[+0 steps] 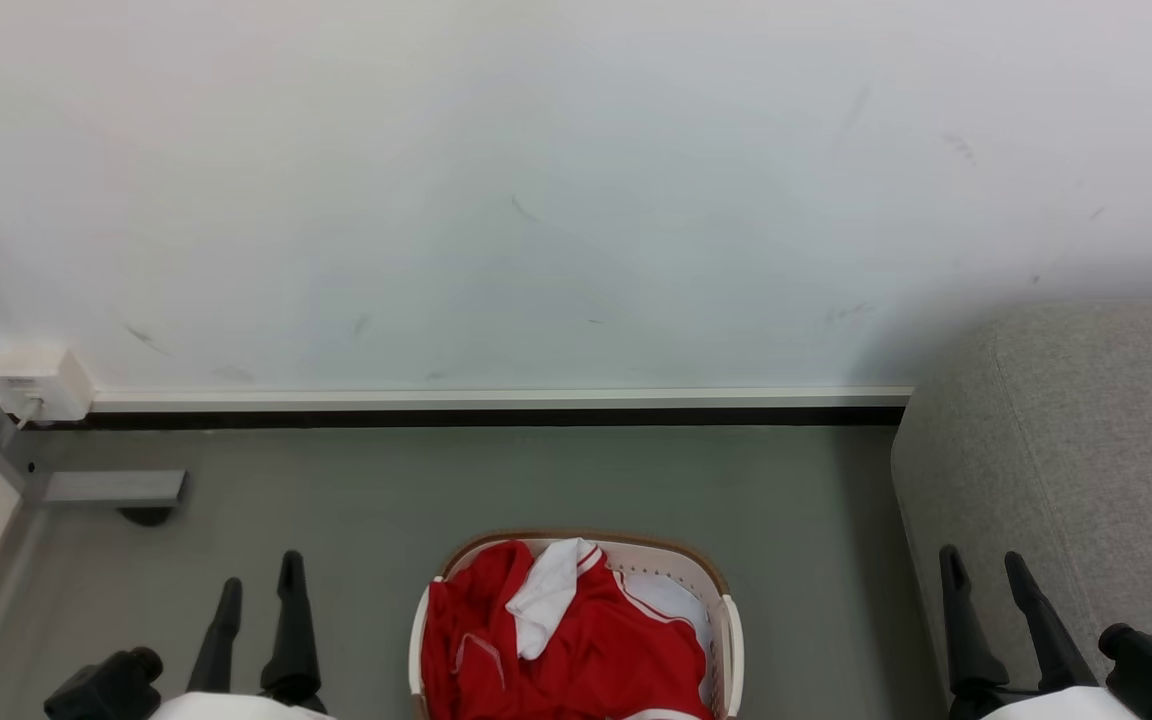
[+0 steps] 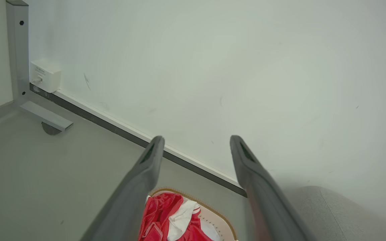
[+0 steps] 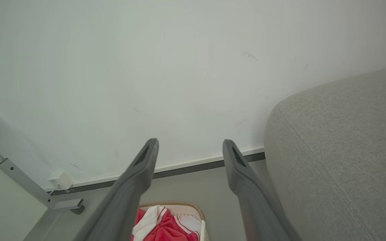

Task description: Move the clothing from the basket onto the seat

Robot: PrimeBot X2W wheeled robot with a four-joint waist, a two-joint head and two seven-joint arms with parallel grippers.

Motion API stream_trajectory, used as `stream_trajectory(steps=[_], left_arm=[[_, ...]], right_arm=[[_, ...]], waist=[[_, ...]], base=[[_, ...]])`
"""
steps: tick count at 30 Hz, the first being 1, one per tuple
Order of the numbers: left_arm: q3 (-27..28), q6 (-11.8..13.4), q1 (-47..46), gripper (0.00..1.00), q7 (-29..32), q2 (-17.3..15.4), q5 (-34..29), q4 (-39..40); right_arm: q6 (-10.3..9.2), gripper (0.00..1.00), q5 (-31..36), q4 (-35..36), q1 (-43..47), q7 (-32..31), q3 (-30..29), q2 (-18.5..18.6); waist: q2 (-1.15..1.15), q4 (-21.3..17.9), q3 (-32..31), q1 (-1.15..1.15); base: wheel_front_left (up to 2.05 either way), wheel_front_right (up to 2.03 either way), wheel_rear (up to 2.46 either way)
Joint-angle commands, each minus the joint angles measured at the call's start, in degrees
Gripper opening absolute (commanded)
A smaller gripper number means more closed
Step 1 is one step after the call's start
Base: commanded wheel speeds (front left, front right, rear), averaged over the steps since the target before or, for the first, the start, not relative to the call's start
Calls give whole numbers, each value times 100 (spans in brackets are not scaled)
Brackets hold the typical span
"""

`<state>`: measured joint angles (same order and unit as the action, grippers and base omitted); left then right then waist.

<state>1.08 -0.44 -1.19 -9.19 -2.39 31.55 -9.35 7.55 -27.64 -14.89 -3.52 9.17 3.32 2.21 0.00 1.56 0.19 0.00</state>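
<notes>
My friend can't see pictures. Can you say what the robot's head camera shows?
A cream laundry basket holding red and white clothing sits on the grey floor at bottom centre, below a white wall. The robot's open left gripper and open right gripper rise on either side. A grey sofa stands at the right.
</notes>
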Motion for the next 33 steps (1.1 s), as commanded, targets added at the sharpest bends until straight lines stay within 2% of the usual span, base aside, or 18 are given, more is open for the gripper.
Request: stream_trajectory(steps=[1,33], left_arm=[[-8,28,15,100,-71,-51,-201,55],[-181,92,127,100,-468,-66,-1972,-50]], right_arm=[[-7,100,156,13,-111,70,22,62],[-10,100,1452,-296,-95,467,141,82]], waist=[[0,2,-1,0],[0,29,16,0]], base=[[0,0,0],[0,0,0]])
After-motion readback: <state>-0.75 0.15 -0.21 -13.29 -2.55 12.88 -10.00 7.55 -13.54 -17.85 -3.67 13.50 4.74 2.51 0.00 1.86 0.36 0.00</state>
